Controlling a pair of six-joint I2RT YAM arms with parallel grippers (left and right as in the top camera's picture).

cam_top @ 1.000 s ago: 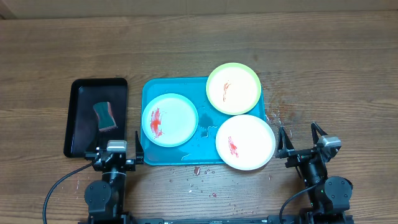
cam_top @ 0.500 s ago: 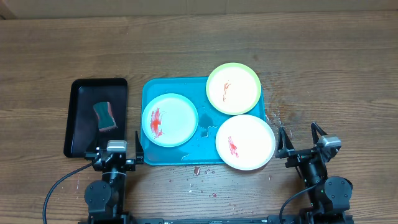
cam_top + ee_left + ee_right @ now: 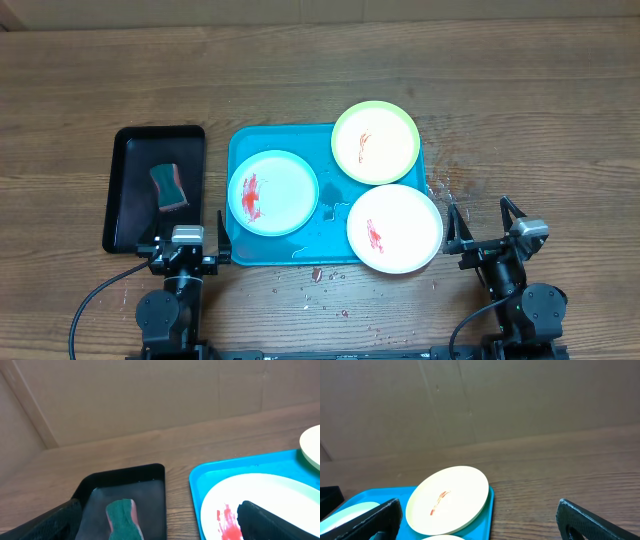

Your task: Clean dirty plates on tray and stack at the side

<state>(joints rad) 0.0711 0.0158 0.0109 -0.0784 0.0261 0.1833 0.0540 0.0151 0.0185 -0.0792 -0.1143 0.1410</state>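
The tray [image 3: 270, 140] lies mid-tabletop [image 3: 320, 70] with all three plates [image 3: 375, 142] on it, each face up, none overlapping. That fits a wiping job: every smeared face is open from above.

- The blue-rimmed plate [image 3: 273, 192] sits fully inside the tray's left half, with a red smear on its left side.
- The green-rimmed plate [image 3: 395, 115] overhangs the tray's far right corner.
- The pink-rimmed plate [image 3: 394, 228] overhangs its near right corner.

The sponge [image 3: 169, 188] lies in the black tray [image 3: 135, 225] just left of the tray, apart from the food mess and within the left arm's reach. No plate is stacked beside the tray yet, so I judge nothing has been cleaned.

The left end effector [image 3: 187, 232] sits off the tray's near left corner, jaws wide and empty, with the sponge ahead to its left and the blue-rimmed plate ahead to its right. The right end effector [image 3: 479, 220] sits off the tray's near right corner, also wide and empty, just beside the pink-rimmed plate.
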